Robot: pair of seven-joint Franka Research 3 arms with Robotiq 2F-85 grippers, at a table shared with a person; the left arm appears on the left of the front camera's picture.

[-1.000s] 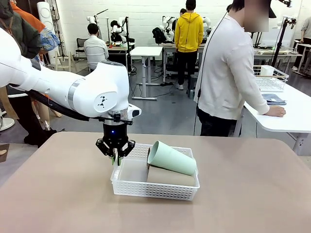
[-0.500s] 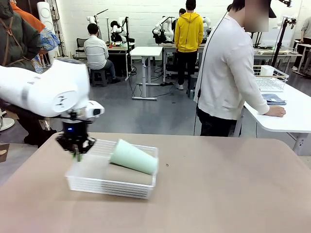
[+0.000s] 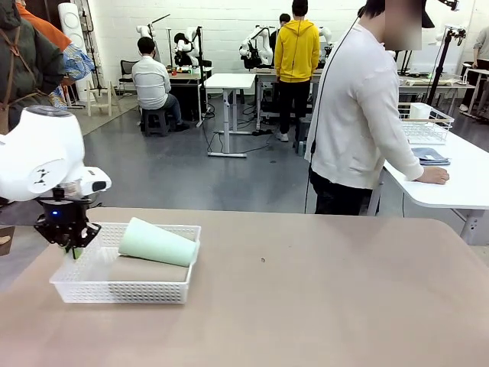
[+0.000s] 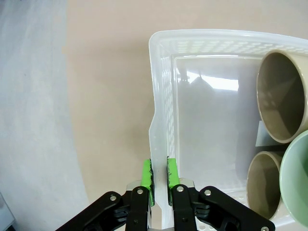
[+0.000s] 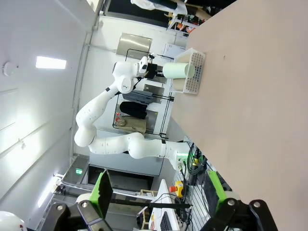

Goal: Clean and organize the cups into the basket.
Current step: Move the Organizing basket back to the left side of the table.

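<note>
left fingers (image 4: 159, 174) pointing down, pinching basket (image 3: 84, 281) rim (cups (image 3: 157, 243) inside), right fingers (image 5: 161, 197) spread

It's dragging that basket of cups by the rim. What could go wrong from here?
The left gripper pinches only the thin rim of the basket, so it might slip off. The mint cup lies loose atop the brown cups and could roll out. The basket sits near the table's left edge and might slide off.
</note>
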